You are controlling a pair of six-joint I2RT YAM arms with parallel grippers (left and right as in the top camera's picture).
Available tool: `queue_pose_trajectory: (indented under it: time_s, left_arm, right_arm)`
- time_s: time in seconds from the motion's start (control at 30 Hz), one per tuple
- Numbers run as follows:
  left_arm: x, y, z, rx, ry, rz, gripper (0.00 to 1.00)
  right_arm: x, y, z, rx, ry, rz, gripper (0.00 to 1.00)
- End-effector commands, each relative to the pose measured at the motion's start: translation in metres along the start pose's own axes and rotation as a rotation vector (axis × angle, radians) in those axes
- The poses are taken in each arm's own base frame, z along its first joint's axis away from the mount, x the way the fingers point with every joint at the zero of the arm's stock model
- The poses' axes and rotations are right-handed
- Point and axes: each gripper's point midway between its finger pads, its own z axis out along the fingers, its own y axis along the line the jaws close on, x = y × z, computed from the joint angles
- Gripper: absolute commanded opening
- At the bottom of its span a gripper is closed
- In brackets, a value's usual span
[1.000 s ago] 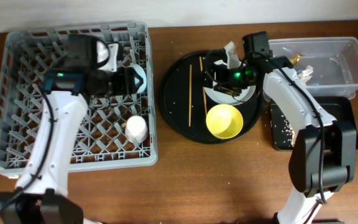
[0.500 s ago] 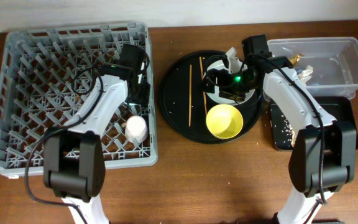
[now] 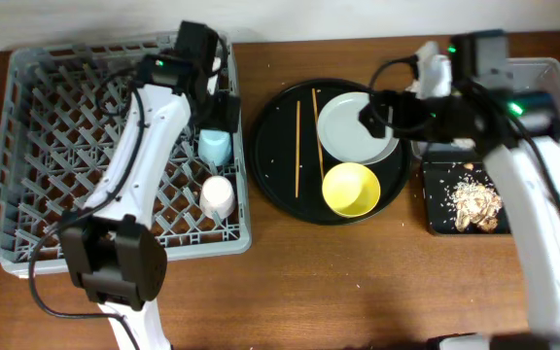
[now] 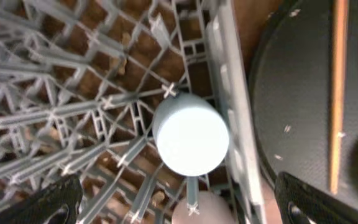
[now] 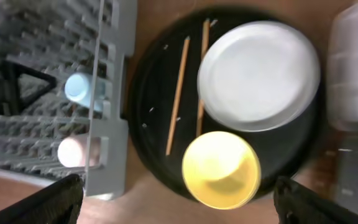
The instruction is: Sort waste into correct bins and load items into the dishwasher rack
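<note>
Overhead: light blue cup point(image 3: 215, 148) stands among pegs near dishwasher rack point(image 3: 56, 146) right wall, pink-white cup point(image 3: 216, 197) just beside it; left gripper point(image 4: 182, 199) above, jaws wide, empty; right gripper point(image 5: 182, 200) likewise spread, holding nothing, over round black tray point(image 3: 275, 175) bearing plate point(image 3: 358, 128), yellow bowl point(image 3: 350, 189), chopsticks point(image 3: 297, 146).

This looks like a robotics lab's mock kitchen bench: a brown wooden table point(image 3: 358, 282) against a pale far wall point(image 3: 290, 15), cabled white robot arms point(image 3: 139, 146), a grey dishwasher rack point(image 3: 37, 175) left, a round black tray point(image 3: 275, 156).
</note>
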Motion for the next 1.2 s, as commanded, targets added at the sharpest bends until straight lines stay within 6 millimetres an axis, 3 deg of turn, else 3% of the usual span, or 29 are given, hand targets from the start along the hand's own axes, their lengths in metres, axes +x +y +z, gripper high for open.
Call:
queue_pose_trajectory:
  time_s: [0.0, 0.2, 0.33, 0.43, 0.47, 0.53, 0.6, 0.87, 0.9, 1.0, 1.17]
  left_arm:
    - [-0.006, -0.022, -0.027, 0.128, -0.021, 0.019, 0.97]
    - [0.054, -0.026, -0.027, 0.146, 0.228, -0.014, 0.92]
    - [0.071, -0.051, -0.028, 0.166, 0.280, 0.045, 0.89]
    - [0.077, -0.073, -0.007, 0.161, 0.280, 0.022, 0.89]
    - [0.083, -0.075, 0.009, 0.119, 0.284, -0.025, 0.82]
    - [0.090, -0.077, 0.026, 0.097, 0.286, -0.054, 0.80]
    - [0.091, -0.080, 0.044, 0.098, 0.265, -0.092, 0.71]
    - [0.100, -0.080, 0.067, 0.083, 0.255, -0.087, 0.23]
    - [0.100, -0.081, 0.068, 0.083, 0.253, -0.086, 0.20]
    - [0.100, -0.078, 0.068, 0.065, 0.250, -0.084, 0.01]
    - [0.104, -0.074, 0.067, 0.045, 0.264, -0.080, 0.01]
  right_arm:
    - [-0.002, -0.009, -0.022, 0.091, -0.055, -0.025, 0.98]
    - [0.015, -0.015, -0.016, 0.106, 0.022, -0.001, 0.99]
    - [0.018, -0.015, -0.016, 0.109, 0.037, 0.003, 0.99]
    - [0.019, -0.016, -0.016, 0.110, 0.042, 0.005, 0.99]
    - [0.020, -0.016, -0.016, 0.111, 0.044, 0.005, 0.99]
    - [0.020, -0.016, -0.016, 0.111, 0.045, 0.006, 0.98]
    - [0.020, -0.016, -0.016, 0.110, 0.044, 0.006, 0.99]
    - [0.020, -0.016, -0.016, 0.111, 0.045, 0.006, 0.99]
    - [0.020, -0.016, -0.016, 0.111, 0.045, 0.006, 0.99]
    - [0.020, -0.016, -0.016, 0.110, 0.044, 0.006, 0.99]
    - [0.019, -0.016, -0.016, 0.110, 0.044, 0.006, 0.99]
